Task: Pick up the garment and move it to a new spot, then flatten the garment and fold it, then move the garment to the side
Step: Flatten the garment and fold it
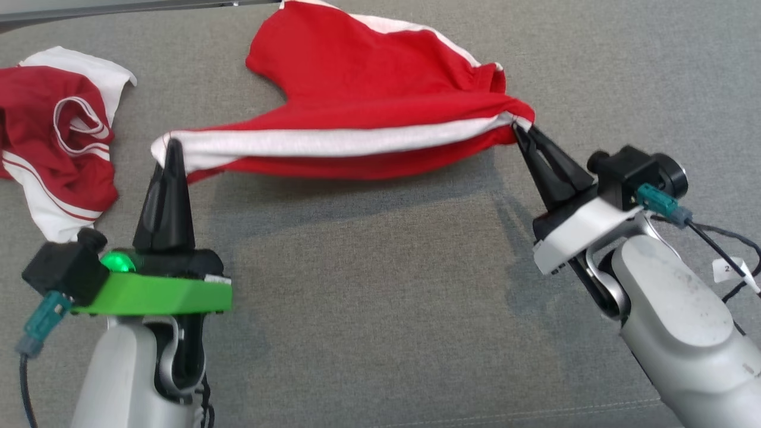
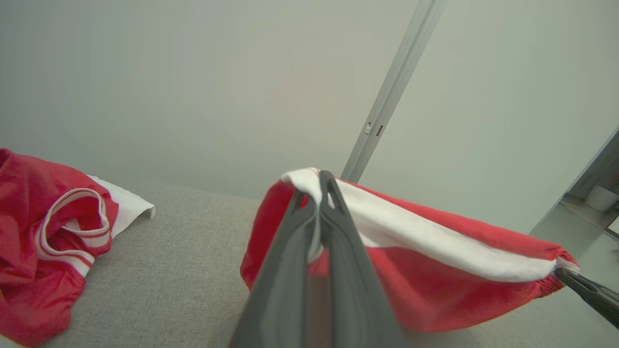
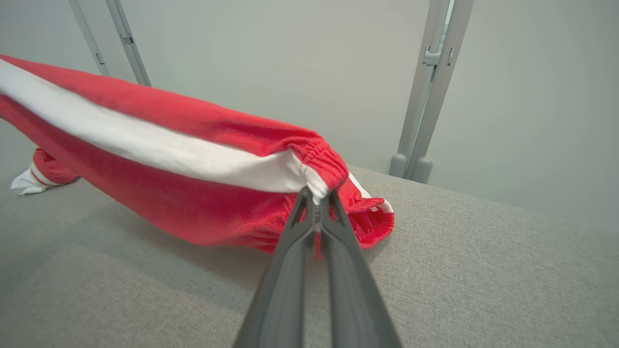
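Both of my pincers are pressed tight together, and each one pinches cloth. My left pincer (image 1: 172, 144) bites the left end of the garment (image 1: 368, 89), right on its white stripe (image 1: 333, 141). My right pincer (image 1: 518, 126) bites the right end of the garment, where the red cloth is bunched up and stretchy. The garment is red and hangs between my two pincers like a little hammock, with the white stripe running along the top from one tip to the other. The edge of the garment that I hold is up in the air, and a soft dark shadow lies just under it. The far part of the garment droops down and touches the grey cloth surface (image 1: 380, 297). That surface is woven and a bit fuzzy, and it spreads out all around the garment. Well to the left of the garment, another red and white cloth (image 1: 53, 137) lies in a crumpled heap on the same surface, and it does not touch the garment. Behind the garment stands a plain pale wall (image 2: 193, 72). Thin grey metal posts (image 3: 430, 96) go up that wall behind the garment. Two of them meet the far edge of the surface, behind the right end of the garment.
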### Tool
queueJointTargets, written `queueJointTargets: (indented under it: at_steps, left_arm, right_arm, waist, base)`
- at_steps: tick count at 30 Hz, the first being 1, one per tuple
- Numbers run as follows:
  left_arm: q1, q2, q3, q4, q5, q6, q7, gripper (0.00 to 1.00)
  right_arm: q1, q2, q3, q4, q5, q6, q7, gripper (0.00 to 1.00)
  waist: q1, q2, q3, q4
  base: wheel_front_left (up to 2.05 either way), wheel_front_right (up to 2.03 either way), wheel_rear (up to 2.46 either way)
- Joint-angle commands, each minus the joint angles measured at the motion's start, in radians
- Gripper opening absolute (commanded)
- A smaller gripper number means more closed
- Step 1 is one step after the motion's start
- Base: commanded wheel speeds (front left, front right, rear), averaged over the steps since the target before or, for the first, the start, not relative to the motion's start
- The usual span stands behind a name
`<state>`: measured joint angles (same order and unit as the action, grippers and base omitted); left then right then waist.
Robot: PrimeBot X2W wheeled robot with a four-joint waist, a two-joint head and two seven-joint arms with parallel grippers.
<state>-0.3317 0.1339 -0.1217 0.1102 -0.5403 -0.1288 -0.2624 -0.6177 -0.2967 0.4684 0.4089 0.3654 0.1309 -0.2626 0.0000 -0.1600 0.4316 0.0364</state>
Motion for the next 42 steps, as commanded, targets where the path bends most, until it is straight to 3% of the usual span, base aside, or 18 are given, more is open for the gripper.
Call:
queueJointTargets:
  at_steps: [1, 13, 28, 35, 42]
  left_arm:
    - [0.059, -0.01, 0.009, -0.033, 0.021, -0.002, -0.003, 0.0]
    - [0.41, -0.075, 0.071, -0.2, 0.079, -0.001, -0.003, 0.0]
    - [0.649, -0.083, 0.077, -0.337, 0.05, 0.016, -0.003, 0.0]
    - [0.689, -0.083, 0.048, -0.35, 0.05, 0.02, -0.003, 0.0]
    - [0.598, -0.083, 0.025, -0.282, 0.085, 0.007, -0.003, 0.0]
  right_arm:
    - [0.049, -0.006, -0.012, -0.032, -0.016, 0.0, -0.004, 0.0]
    - [0.412, 0.035, -0.15, -0.239, -0.069, -0.001, -0.004, 0.0]
    - [0.682, 0.051, -0.151, -0.362, -0.086, -0.001, -0.004, 0.0]
    - [0.73, 0.048, -0.151, -0.368, -0.068, -0.001, -0.004, 0.0]
    - [0.683, 0.07, -0.129, -0.318, -0.045, -0.001, -0.004, 0.0]
  waist:
    - [0.0, 0.0001, -0.034, 0.002]
    - [0.0, 0.0001, -0.167, 0.017]
    - [0.0, 0.0001, -0.257, -0.054]
    - [0.0, 0.0001, -0.263, -0.059]
    - [0.0, 0.0001, -0.247, -0.06]
  base:
    - [0.0, 0.0, 0.0]
    - [0.0, 0.0, 0.0]
    - [0.0, 0.0, 0.0]
    - [0.0, 0.0, 0.0]
    - [0.0, 0.0, 0.0]
